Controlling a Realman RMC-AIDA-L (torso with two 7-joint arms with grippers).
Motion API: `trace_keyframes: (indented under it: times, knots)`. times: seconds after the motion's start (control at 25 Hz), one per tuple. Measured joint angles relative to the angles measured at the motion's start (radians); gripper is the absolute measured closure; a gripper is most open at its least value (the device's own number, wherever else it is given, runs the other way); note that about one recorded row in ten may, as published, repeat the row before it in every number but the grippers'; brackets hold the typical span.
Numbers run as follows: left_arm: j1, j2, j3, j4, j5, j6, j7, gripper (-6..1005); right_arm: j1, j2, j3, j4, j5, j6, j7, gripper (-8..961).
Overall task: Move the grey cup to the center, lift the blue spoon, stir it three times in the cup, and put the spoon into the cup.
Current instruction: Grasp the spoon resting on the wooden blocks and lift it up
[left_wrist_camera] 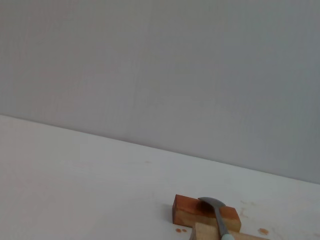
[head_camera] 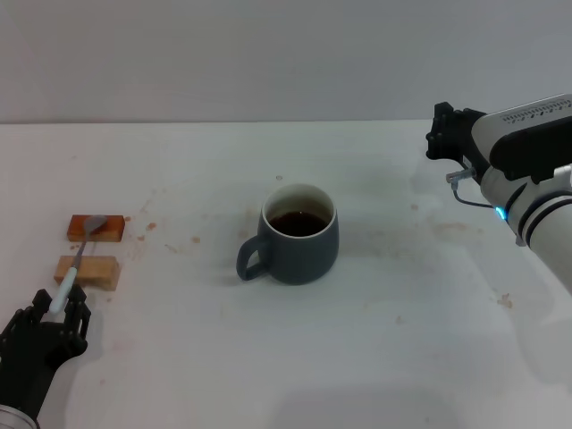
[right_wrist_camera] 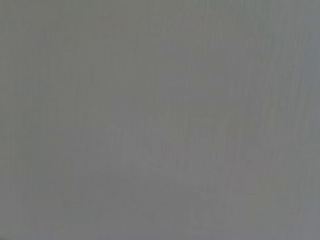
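The grey cup (head_camera: 297, 239) stands near the middle of the white table, handle toward my left, with dark brown liquid inside. The blue spoon (head_camera: 76, 262) lies across two wooden blocks at the left, metal bowl on the far block and pale handle pointing at me. It also shows in the left wrist view (left_wrist_camera: 216, 212). My left gripper (head_camera: 59, 307) is low at the near left, open, with a finger on each side of the handle's tip. My right gripper (head_camera: 444, 131) is raised at the far right, away from the cup.
The reddish-brown block (head_camera: 96, 228) and the paler block (head_camera: 88, 271) sit one behind the other under the spoon; both show in the left wrist view (left_wrist_camera: 186, 210). Small brown stains (head_camera: 147, 226) dot the table near them. The right wrist view shows only grey wall.
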Motion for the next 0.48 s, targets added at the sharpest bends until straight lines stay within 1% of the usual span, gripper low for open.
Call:
trace_keyframes:
  times: [0.48]
  knots:
    - [0.0, -0.004, -0.002, 0.007, 0.0, 0.0, 0.001, 560, 0.002, 0.0, 0.0, -0.001, 0.0, -0.003, 0.0, 946]
